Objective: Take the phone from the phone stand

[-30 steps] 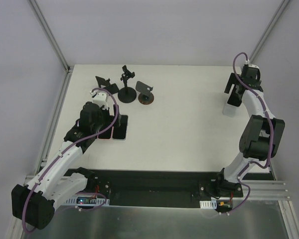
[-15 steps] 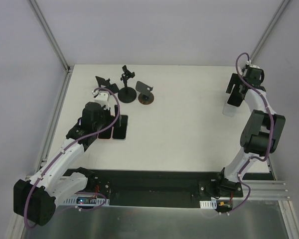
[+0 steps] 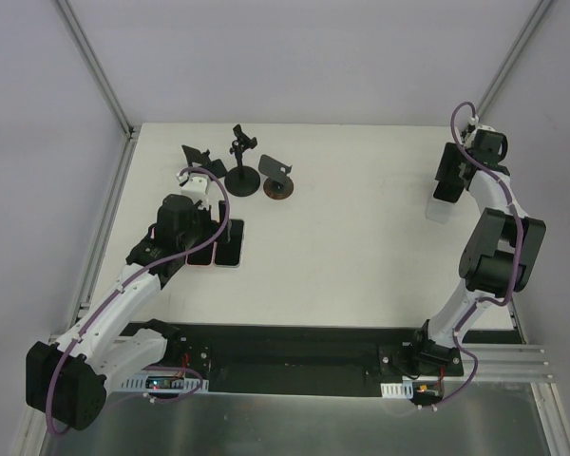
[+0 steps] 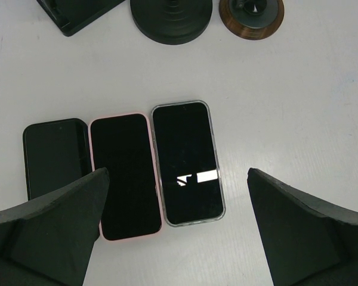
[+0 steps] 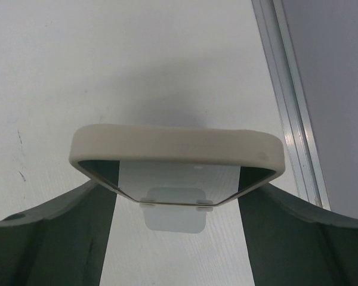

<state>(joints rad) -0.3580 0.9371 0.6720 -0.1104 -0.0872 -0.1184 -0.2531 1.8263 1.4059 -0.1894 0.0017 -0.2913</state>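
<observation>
While left hand (image 4: pixel 176 179) spread — three phones (image 4: pixel 126 176) flat; right hand (image 5: pixel 178 179) pinches fourth phone (image 5: pixel 176 143).

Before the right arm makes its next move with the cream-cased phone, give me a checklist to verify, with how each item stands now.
1. Right pincer gripping the cream-cased phone by both sides: ok.
2. Phone's lower edge free of the white stand: cannot tell; they overlap in the wrist view.
3. Gap between the phone and the table's side rail: cannot tell.
4. Left pincer open and holding nothing: ok.
5. Black phone, pink phone and clear-cased phone lying flat, side by side, away from the right arm: ok.
</observation>
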